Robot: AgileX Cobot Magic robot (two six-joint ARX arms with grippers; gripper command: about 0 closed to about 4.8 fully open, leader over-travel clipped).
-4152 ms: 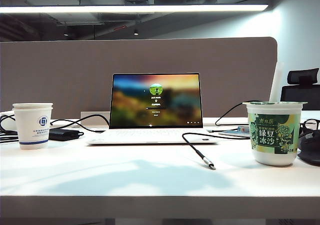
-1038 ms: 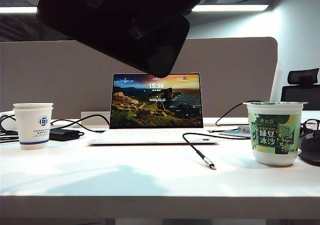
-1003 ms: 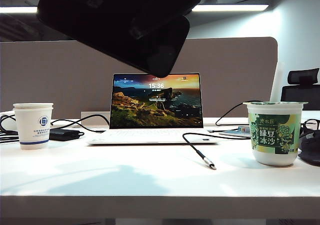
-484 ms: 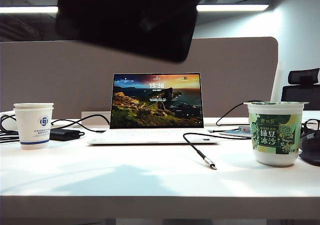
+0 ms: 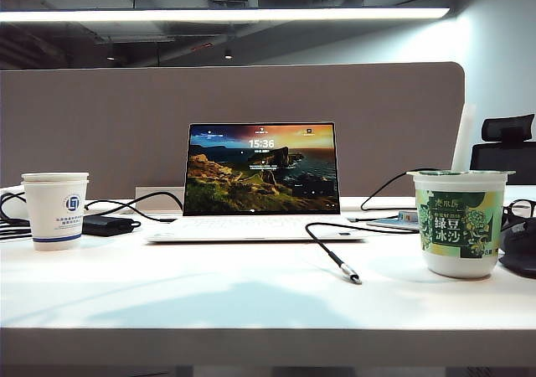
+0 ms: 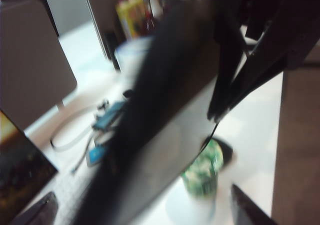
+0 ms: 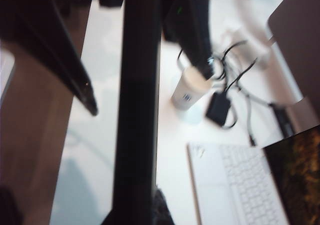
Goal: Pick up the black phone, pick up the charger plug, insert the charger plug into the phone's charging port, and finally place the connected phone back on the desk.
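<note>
open office, grey partition behind, white desk [image 5: 209,302] w/ an open laptop [image 5: 261,169] mid-desk toward the back edge. paper cup [image 5: 54,209] sits near the desk's left edge, green dessert cup [image 5: 461,222] near the right edge. no arm and no phone in the exterior view, so i go by the wrist cams, both blurry.

the black phone [image 6: 160,115] is off the desk, up in the air. in the left wrist view it's a dark slab crossing the pic w/ the green cup far below it. in the right wrist view it shows edge-on [image 7: 137,110] above the paper cup and a small black power brick [image 7: 218,110].

left tool [image 6: 142,207]: fingers look spread wide, one each side of the slab, prob not touching it. right tool [image 7: 135,212]: reads to me as pressed onto the phone, pinching it, tho the blur makes that a judgement.

charger plug [image 5: 348,274] lies on the desk untouched, tip pointing to the front edge, between the laptop and the green cup, cable trailing back to the laptop.

step in hand imo: phone pickup is done, plug pickup not yet begun. next i'd send the free left tool down to the plug, grip the dark collar not the cable, keep clear of the green cup. can't see the charging port, so i need to find which short edge has it first.
</note>
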